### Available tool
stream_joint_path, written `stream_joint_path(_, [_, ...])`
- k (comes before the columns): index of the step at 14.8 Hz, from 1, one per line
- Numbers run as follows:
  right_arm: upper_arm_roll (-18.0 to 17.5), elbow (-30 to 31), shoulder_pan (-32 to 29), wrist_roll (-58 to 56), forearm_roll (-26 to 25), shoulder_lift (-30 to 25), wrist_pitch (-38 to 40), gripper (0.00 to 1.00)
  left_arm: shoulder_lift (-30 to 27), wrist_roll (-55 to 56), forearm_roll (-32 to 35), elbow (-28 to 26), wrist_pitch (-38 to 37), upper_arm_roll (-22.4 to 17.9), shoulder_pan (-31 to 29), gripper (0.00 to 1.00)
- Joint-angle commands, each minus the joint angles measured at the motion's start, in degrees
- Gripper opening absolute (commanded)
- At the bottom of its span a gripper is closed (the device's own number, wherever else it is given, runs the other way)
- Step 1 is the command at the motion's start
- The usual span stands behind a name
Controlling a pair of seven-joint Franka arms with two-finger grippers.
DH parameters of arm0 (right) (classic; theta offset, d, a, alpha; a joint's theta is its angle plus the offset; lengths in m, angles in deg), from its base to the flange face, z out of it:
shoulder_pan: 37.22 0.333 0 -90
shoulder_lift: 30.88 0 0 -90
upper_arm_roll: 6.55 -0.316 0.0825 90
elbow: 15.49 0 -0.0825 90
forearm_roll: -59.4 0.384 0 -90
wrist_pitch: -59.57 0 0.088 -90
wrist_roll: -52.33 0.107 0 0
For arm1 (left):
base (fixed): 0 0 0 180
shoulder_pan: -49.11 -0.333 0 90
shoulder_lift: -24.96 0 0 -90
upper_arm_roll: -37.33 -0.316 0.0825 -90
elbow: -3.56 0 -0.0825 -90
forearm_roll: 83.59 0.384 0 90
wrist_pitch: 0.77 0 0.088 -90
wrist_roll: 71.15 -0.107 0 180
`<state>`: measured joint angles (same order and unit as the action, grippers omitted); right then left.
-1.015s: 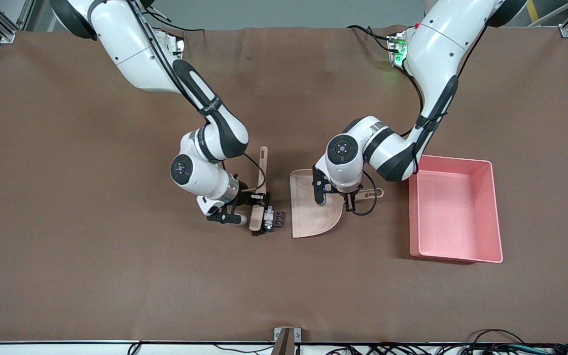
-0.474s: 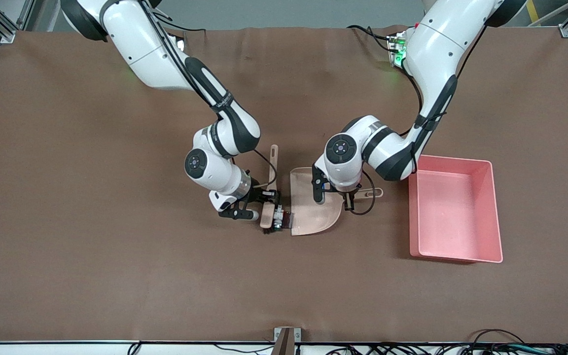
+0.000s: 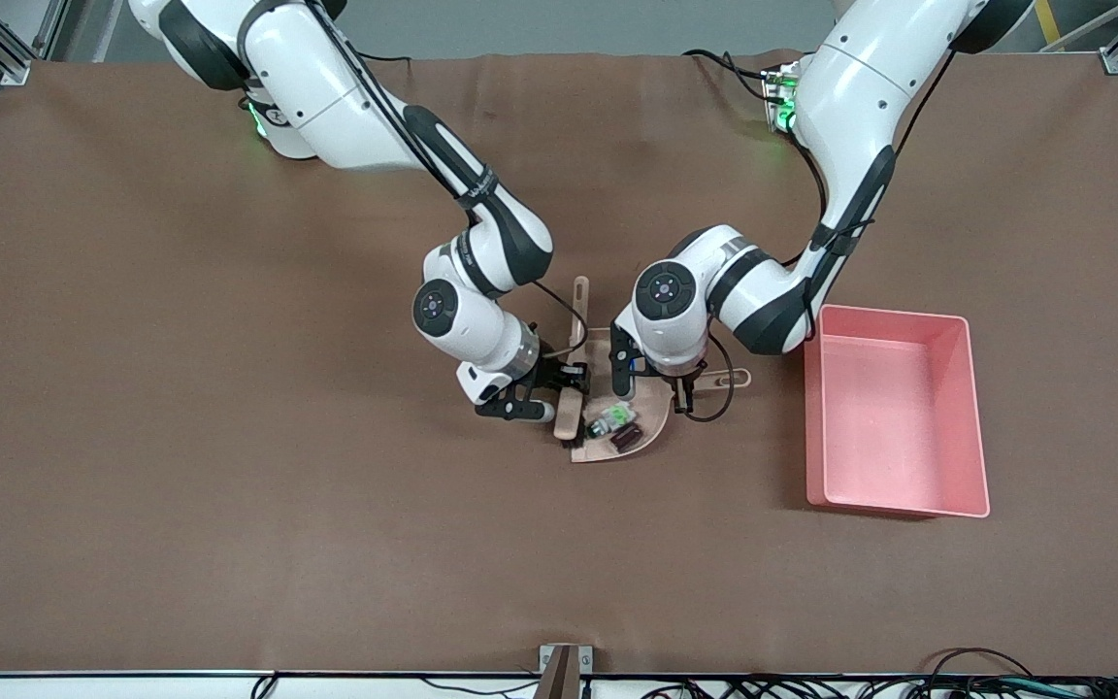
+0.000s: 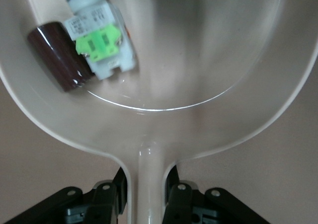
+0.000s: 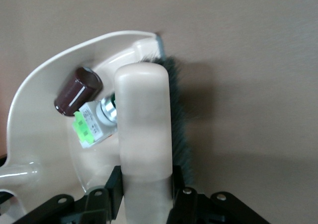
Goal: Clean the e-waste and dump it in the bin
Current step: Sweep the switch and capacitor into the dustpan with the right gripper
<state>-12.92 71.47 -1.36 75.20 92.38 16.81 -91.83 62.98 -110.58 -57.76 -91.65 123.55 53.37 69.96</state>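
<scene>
Both pieces of e-waste lie in the beige dustpan (image 3: 641,417): a white-and-silver part with a green bit (image 3: 610,419) (image 4: 102,45) (image 5: 91,123) and a dark brown cylinder (image 3: 625,439) (image 4: 57,57) (image 5: 77,91). My left gripper (image 3: 687,384) (image 4: 145,186) is shut on the dustpan's handle (image 4: 149,174). My right gripper (image 3: 559,384) (image 5: 144,184) is shut on the beige brush (image 3: 569,413) (image 5: 144,114), whose dark bristles (image 5: 179,124) stand at the dustpan's open mouth. The pink bin (image 3: 894,417) sits on the table toward the left arm's end, beside the dustpan.
A brown cloth (image 3: 229,485) covers the whole table. The brush's long handle (image 3: 578,296) points toward the robots' bases. A black cable (image 3: 719,403) loops by the dustpan's handle. A small metal bracket (image 3: 564,665) sits at the table edge nearest the front camera.
My right arm swept the brush toward the dustpan, pushing both parts off the cloth and into the pan. The left arm and the dustpan stayed in place.
</scene>
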Motion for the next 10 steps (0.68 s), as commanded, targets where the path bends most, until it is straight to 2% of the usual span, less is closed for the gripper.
stream_joint_path(1, [0.30,-2.93,1.49,0.86,1.38,2.58,-0.56,0.01,1.09,-0.30,0.63,2.41,-0.39,0.14,0.95,0.24])
stream_joint_path(7, [0.56,-3.20,0.54,1.47,0.86,1.71,0.49,0.01,1.35,-0.30,0.71,2.23,1.62,0.14,0.16,0.20])
stream_joint_path(10, [1.27,-3.20,-2.10,1.04,0.68,-0.14,8.12,0.01,1.44,-0.21,0.36,1.79,5.93,0.22,-0.01,0.20])
